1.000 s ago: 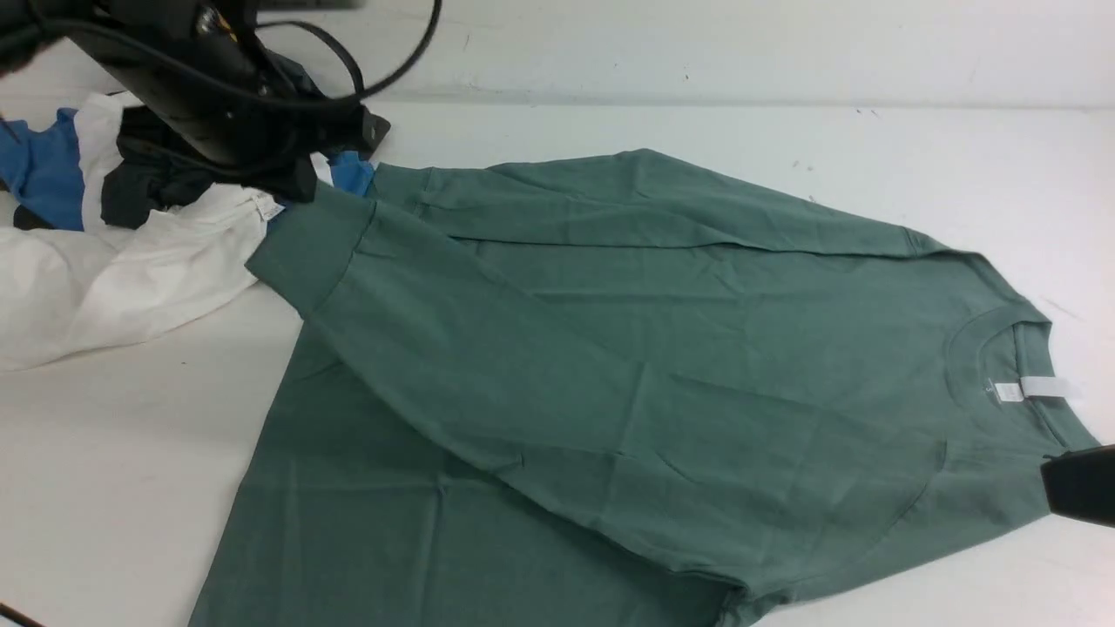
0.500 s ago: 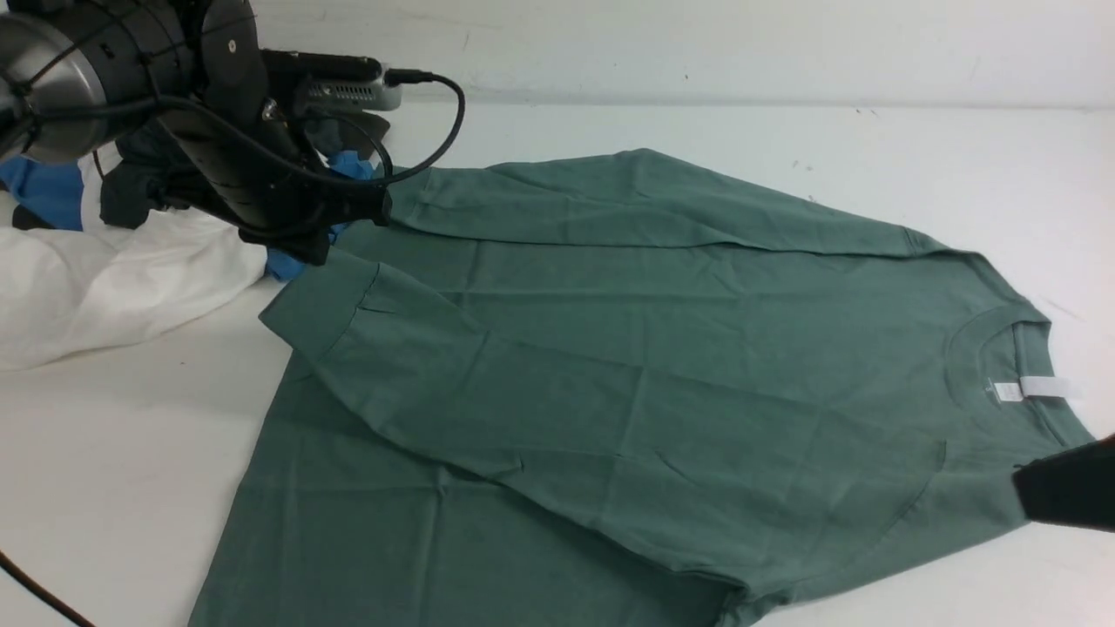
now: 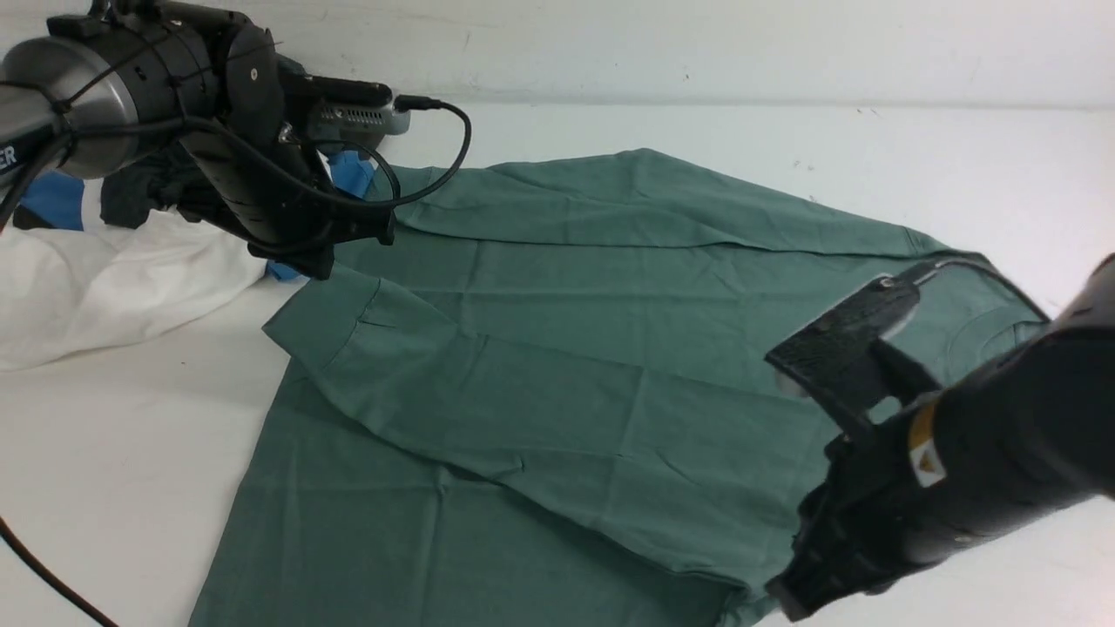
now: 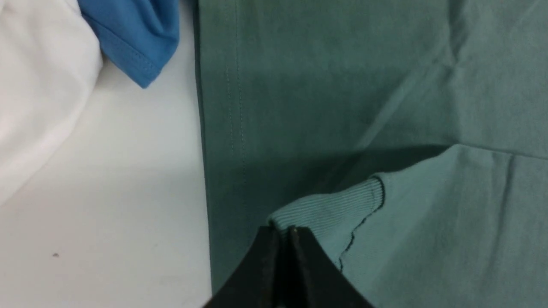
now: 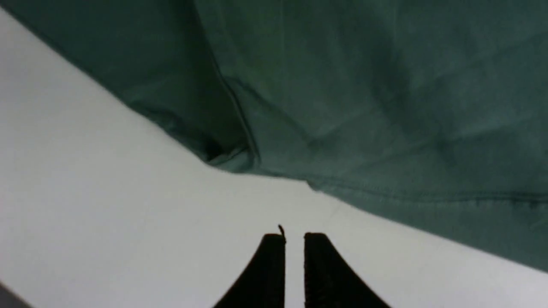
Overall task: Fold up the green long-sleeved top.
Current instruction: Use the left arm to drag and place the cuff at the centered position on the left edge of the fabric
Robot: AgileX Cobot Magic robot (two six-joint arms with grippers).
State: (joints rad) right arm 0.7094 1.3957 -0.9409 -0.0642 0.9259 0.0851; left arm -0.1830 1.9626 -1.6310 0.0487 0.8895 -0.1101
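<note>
A large sage-green long-sleeved jersey top (image 3: 610,348) lies spread across the middle of a white table (image 3: 131,453), its hem toward the robot's left and its neck end toward the right, partly hidden behind the black right arm (image 3: 1002,453). One sleeve is laid diagonally across the body of the garment, ending in a ribbed cuff (image 4: 329,205) near the hem's far corner. The other sleeve lies folded in along the far edge.

The left pincer (image 4: 283,233) is closed tight, its two black tips pressed together on the edge of that ribbed cuff, which sits a little raised above the fabric below and throws a shadow on it. A black cable (image 3: 435,165) loops from the left wrist over the far corner of the top.

The right pincer (image 5: 294,239) hangs over bare table just beside the near edge of the top, its tips a narrow slit apart and gripping nothing; it does not touch the cloth.

At the robot's far left, a crumpled white cloth garment (image 3: 113,279), a bright blue one (image 4: 132,38) and a dark one (image 3: 139,192) sit heaped together. The blue one lies just beside the green hem.
</note>
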